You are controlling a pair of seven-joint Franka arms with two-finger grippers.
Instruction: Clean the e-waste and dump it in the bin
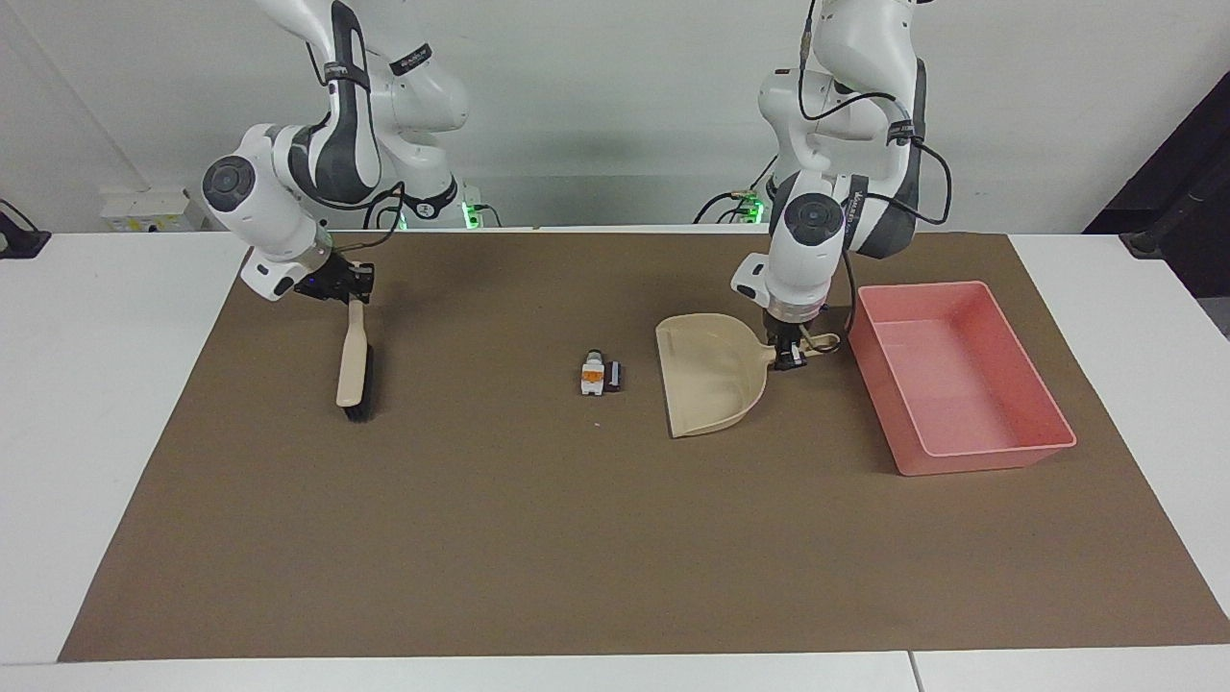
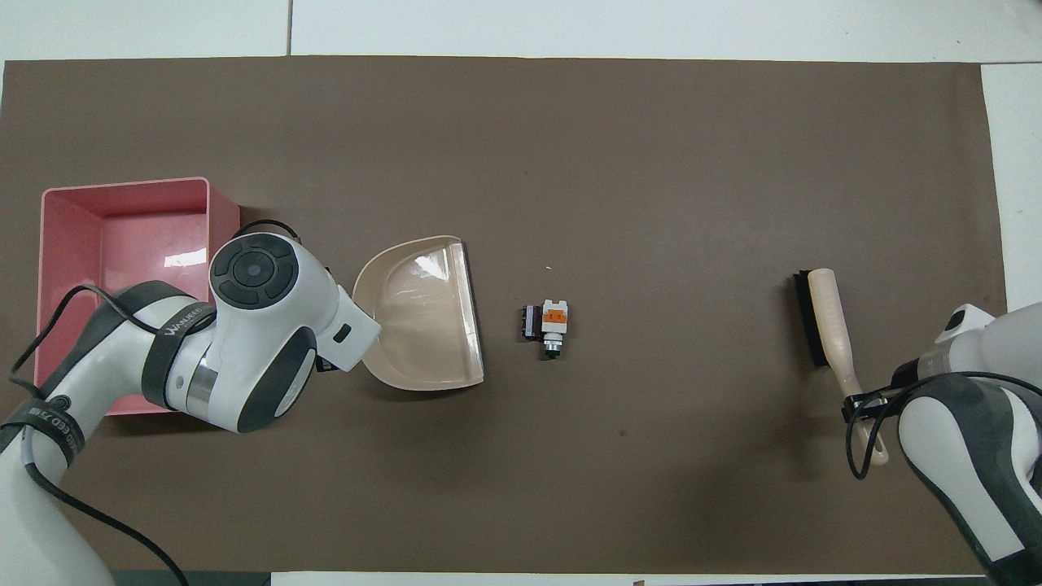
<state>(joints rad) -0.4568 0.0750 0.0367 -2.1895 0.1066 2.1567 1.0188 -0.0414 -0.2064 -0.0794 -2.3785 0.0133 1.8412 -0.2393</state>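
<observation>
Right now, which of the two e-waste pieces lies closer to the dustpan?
The small dark flat chip. It lies on the dustpan side of the white block with the orange patch, which is toward the brush.

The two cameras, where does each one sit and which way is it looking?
Facing view: high across the table, looking back at the robots; both arms show but for their tops, the left hand shut on the dustpan handle, the right hand shut on the brush handle.
Overhead view: high above the robots' end, looking steeply down and forward; only forearms and wrists show.
Shared: the brown mat, the bin, dustpan, brush and the e-waste between them, half a turn apart.
</observation>
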